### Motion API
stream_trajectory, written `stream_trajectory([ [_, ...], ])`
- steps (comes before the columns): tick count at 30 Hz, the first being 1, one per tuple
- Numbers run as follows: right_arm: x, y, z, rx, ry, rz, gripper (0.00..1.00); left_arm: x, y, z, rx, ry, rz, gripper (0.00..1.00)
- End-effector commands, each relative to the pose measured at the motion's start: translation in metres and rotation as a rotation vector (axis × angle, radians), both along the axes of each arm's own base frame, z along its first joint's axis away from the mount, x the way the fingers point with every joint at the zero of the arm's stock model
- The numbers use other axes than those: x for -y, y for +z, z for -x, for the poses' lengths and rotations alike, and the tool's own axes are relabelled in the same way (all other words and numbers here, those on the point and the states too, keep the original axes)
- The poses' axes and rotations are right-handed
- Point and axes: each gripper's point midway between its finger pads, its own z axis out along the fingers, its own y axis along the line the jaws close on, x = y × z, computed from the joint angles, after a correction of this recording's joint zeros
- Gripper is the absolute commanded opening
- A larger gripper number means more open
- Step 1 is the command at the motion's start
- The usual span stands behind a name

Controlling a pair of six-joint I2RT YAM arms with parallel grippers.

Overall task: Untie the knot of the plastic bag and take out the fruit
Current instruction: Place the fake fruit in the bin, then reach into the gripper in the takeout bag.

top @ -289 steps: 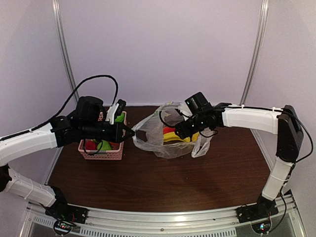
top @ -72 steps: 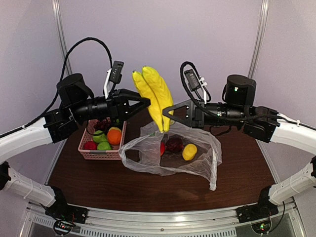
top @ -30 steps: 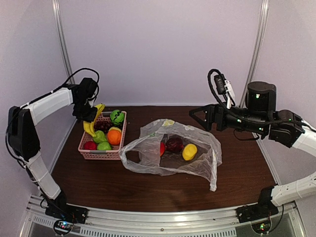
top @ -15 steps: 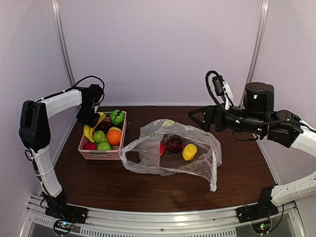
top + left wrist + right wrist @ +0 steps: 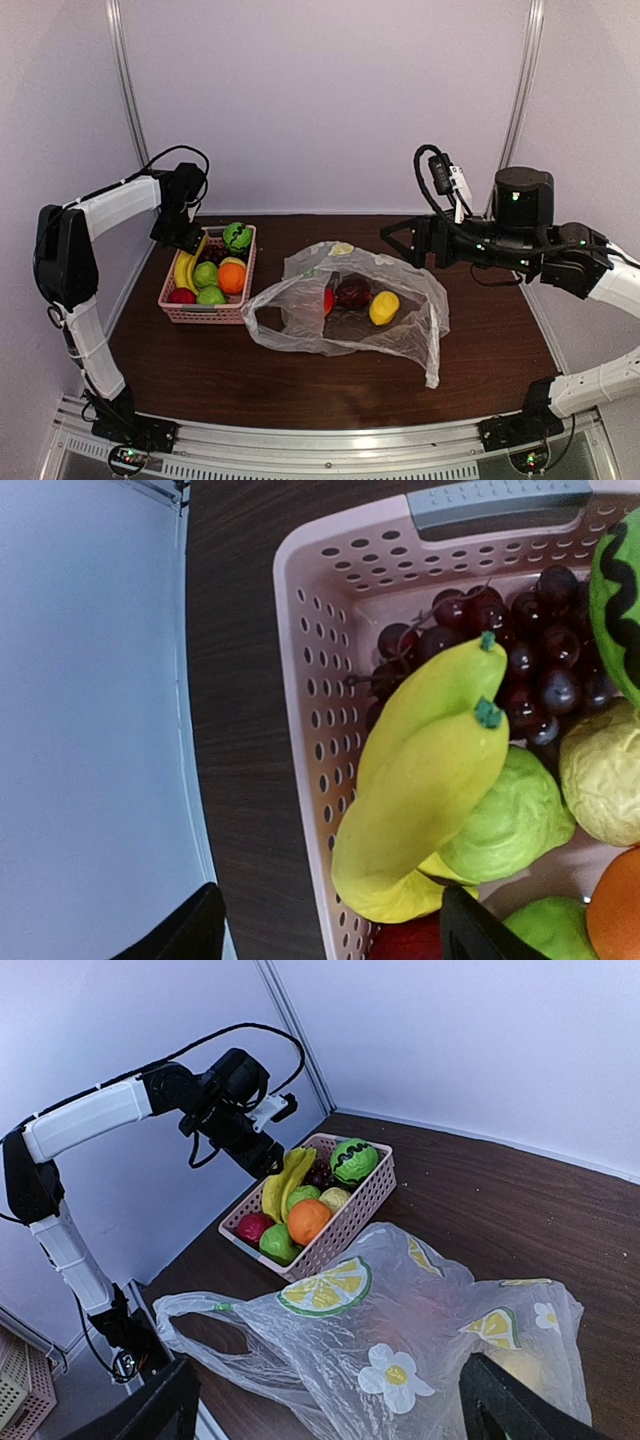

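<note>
The clear plastic bag (image 5: 345, 310) lies open and slack on the table, with a loose handle loop (image 5: 262, 318) at its left. No knot shows. Inside it lie a dark red round fruit (image 5: 352, 292) and a yellow one (image 5: 383, 307). My left gripper (image 5: 185, 240) hangs open over the pink basket's (image 5: 205, 312) back left corner. Under it the long yellow fruit (image 5: 430, 780) rests in the basket, free of the fingers (image 5: 200, 935). My right gripper (image 5: 395, 238) hovers open above the bag's (image 5: 400, 1350) back right and holds nothing.
The basket (image 5: 300, 680) also holds dark grapes (image 5: 520, 650), a green ball with dark patches (image 5: 620, 590), an orange (image 5: 307, 1220), green fruits and a red one. The left wall runs close beside the basket. Bare dark table lies in front of the bag.
My left gripper has opened and let go of the long yellow fruit, which has settled along the basket's left side. The right arm has moved up and sideways.
</note>
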Motion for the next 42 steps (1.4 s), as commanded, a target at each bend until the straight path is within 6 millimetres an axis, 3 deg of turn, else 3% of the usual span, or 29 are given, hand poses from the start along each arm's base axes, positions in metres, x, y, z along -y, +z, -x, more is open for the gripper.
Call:
stream_trajectory([
  [1, 0.007, -0.005, -0.001, 0.019, -0.009, 0.050, 0.90, 0.009, 0.064, 0.009, 0.161, -0.024, 0.114, 0.80],
  [3, 0.008, -0.007, 0.002, 0.027, 0.006, 0.071, 0.90, 0.027, 0.088, 0.019, 0.228, -0.093, 0.199, 0.83],
  [6, 0.005, -0.012, 0.009, 0.036, 0.053, 0.095, 0.90, 0.072, 0.117, 0.044, 0.295, -0.261, 0.397, 0.85],
  [12, -0.003, -0.018, 0.028, 0.053, 0.143, 0.123, 0.90, 0.176, 0.157, 0.135, 0.291, -0.637, 0.828, 0.87],
  [17, -0.010, -0.029, 0.035, 0.051, 0.164, 0.154, 0.87, 0.223, 0.185, 0.200, 0.255, -0.798, 1.159, 0.87],
  [20, -0.016, -0.034, 0.040, 0.049, 0.182, 0.165, 0.86, 0.241, 0.183, 0.228, 0.211, -0.857, 1.246, 0.88],
  [25, -0.028, -0.042, 0.049, 0.054, 0.196, 0.201, 0.82, 0.261, 0.157, 0.246, 0.112, -0.873, 1.233, 0.89],
  [32, -0.046, -0.073, 0.060, 0.046, 0.203, 0.314, 0.70, 0.288, 0.128, 0.251, 0.037, -0.886, 1.172, 0.88],
  [36, -0.055, -0.098, 0.063, 0.060, 0.192, 0.432, 0.66, 0.299, 0.120, 0.248, 0.012, -0.887, 1.150, 0.70],
  [42, -0.071, -0.134, 0.068, 0.065, 0.216, 0.562, 0.61, 0.304, 0.122, 0.242, 0.040, -0.879, 1.151, 0.22],
])
